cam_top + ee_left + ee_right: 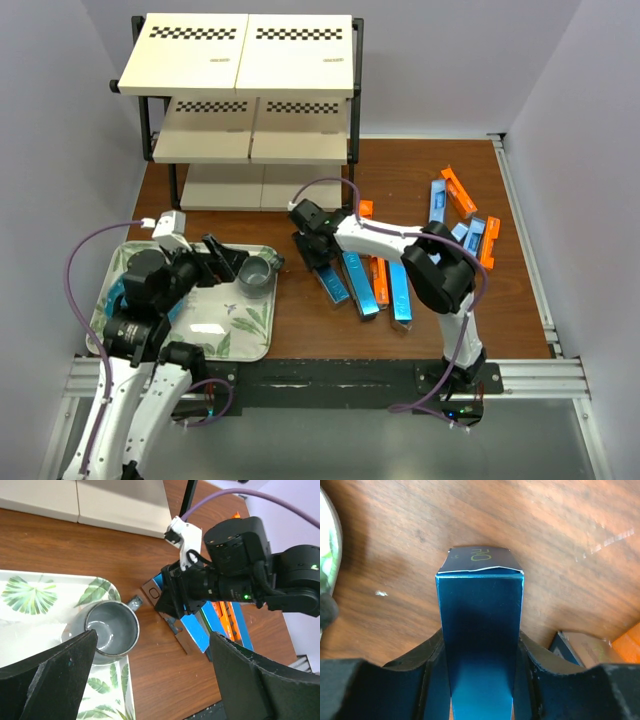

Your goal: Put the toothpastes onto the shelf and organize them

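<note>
Looking down the right wrist, I see my right gripper (pixel 481 647) clamped on a dark blue toothpaste box (pixel 480 605) on the table (pixel 410 170), between the shelf (pixel 240 60) and me. My left gripper (pixel 150 677) hangs wide apart over the leaf tray (pixel 30 592).

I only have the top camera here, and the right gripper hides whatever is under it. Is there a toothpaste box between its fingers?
Observer: Yes. The right wrist view shows the right gripper with a shiny dark blue toothpaste box between its fingers, which touch both of its long sides.
Operator: And the left gripper, is anything in it?
Observer: Nothing. In the left wrist view the left gripper is open, fingers wide apart, with the grey mug visible beyond them on the corner of the leaf-patterned tray.
</note>
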Motion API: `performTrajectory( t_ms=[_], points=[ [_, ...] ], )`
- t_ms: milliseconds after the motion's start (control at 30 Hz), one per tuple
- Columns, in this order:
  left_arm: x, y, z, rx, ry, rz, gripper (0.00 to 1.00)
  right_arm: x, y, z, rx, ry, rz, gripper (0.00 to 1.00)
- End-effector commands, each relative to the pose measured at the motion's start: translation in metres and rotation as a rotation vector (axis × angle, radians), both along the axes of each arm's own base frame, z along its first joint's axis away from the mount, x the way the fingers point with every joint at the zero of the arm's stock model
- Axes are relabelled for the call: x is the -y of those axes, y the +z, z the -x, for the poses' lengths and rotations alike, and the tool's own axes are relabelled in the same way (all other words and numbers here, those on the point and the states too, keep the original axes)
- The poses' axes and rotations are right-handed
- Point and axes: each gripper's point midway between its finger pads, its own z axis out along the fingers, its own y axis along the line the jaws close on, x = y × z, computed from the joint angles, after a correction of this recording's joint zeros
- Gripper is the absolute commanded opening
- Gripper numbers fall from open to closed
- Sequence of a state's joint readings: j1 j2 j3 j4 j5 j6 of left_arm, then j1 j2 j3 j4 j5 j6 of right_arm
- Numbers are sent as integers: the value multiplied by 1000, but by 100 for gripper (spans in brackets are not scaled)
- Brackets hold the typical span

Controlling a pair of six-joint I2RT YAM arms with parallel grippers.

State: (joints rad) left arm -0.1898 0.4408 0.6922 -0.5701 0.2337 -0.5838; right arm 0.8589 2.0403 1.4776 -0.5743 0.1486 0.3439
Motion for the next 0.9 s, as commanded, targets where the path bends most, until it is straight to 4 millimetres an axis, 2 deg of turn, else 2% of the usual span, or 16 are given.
performTrajectory(
  t_ms=[0, 33, 67, 133, 167, 200, 233, 267, 300, 333, 400, 433, 633, 733, 767, 867],
  points=[
    [12, 3, -1, 25, -72, 9, 100, 2, 34, 5, 48, -91, -89, 29],
    [12, 0, -2, 16, -73, 4, 100, 7, 32, 9, 42, -110, -96, 26],
    [13, 1, -3, 16, -78, -3, 100, 4, 50, 9, 63, -148, -163, 24],
    [14, 1, -6, 10, -84, -6, 100, 9, 57, 15, 58, -192, -215, 22],
    [17, 0, -6, 4, -96, -1, 100, 4, 77, 14, 80, -238, -304, 22],
    [19, 2, -7, 8, -104, 5, 100, 6, 86, 14, 76, -263, -352, 22],
    [21, 0, -9, -4, -115, 9, 100, 12, 81, 20, 58, -289, -369, 21],
    [26, 0, -9, -13, -134, 23, 100, 9, 91, 19, 58, -335, -439, 21],
    [28, 2, -10, -9, -142, 33, 100, 13, 112, 18, 72, -360, -512, 21],
    [31, 0, -13, -19, -152, 39, 100, 21, 108, 22, 62, -388, -526, 21],
    [37, 0, -15, -24, -179, 54, 100, 28, 136, 18, 85, -460, -648, 20],
    [38, -1, -16, -27, -183, 57, 100, 36, 134, 22, 81, -488, -662, 20],
    [59, 13, -22, 5, -229, 122, 99, 76, 168, 22, 132, -691, -867, 20],
    [75, 22, -22, 17, -261, 135, 99, 89, 172, 25, 142, -767, -919, 20],
    [84, 24, -20, 22, -278, 130, 100, 94, 181, 27, 151, -792, -963, 20],
    [112, 32, -15, 43, -330, 126, 100, 102, 185, 32, 156, -828, -999, 20]
  ],
)
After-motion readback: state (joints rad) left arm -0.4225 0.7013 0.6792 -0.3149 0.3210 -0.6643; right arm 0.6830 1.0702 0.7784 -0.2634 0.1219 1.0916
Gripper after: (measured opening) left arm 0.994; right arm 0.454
